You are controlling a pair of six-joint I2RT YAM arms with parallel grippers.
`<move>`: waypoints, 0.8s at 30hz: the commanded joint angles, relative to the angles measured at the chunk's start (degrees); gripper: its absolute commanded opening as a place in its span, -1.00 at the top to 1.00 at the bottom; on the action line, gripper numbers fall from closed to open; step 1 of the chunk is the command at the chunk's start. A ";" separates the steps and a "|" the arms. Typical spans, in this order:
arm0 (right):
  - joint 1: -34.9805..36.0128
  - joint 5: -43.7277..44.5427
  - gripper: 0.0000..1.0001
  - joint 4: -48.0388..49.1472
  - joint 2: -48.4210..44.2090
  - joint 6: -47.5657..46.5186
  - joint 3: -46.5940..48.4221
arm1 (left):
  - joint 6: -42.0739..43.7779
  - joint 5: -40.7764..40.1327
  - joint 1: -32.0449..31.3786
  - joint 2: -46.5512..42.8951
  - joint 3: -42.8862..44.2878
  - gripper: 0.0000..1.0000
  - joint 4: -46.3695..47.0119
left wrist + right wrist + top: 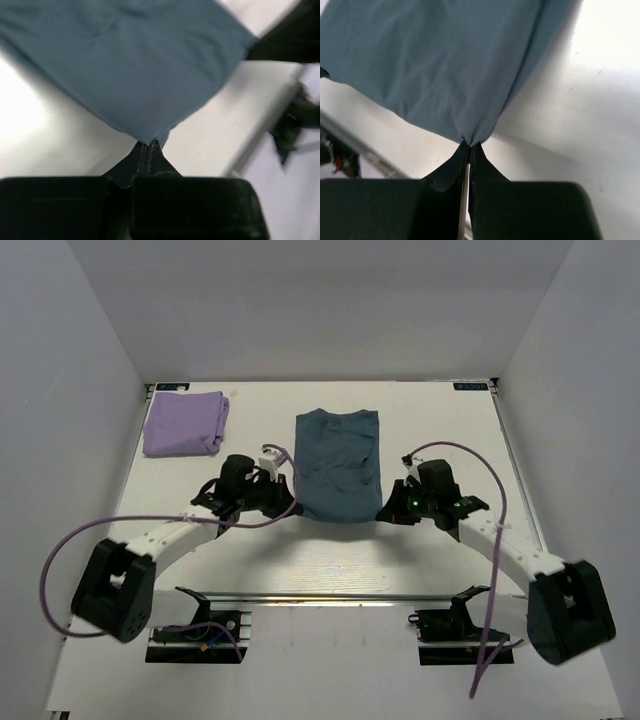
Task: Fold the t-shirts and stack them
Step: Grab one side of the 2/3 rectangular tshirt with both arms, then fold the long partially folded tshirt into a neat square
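Observation:
The slate-blue t-shirt lies in a narrow folded strip at the middle of the table. My left gripper is shut on its near left corner, and the left wrist view shows the blue cloth pinched at the fingertips. My right gripper is shut on its near right corner, and the right wrist view shows the cloth bunched at the fingertips. The lavender t-shirt lies folded at the far left, apart from both grippers.
White walls enclose the table on three sides. A metal rail runs along the near edge between the arm bases. Purple cables loop from both arms over the table.

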 commanded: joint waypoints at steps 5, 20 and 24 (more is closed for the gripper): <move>1.35 -7.11 1.00 -13.80 -21.04 -3.16 -1.12 | -4.71 11.12 -2.54 -20.52 -4.67 1.00 -6.55; 1.08 0.98 1.00 -12.94 -14.15 0.44 12.33 | -12.44 -9.25 -1.75 -20.63 5.44 1.00 -11.65; 0.91 2.20 1.00 -11.54 -6.17 -0.26 17.07 | -13.51 -18.75 -1.22 -19.14 7.11 1.00 -12.62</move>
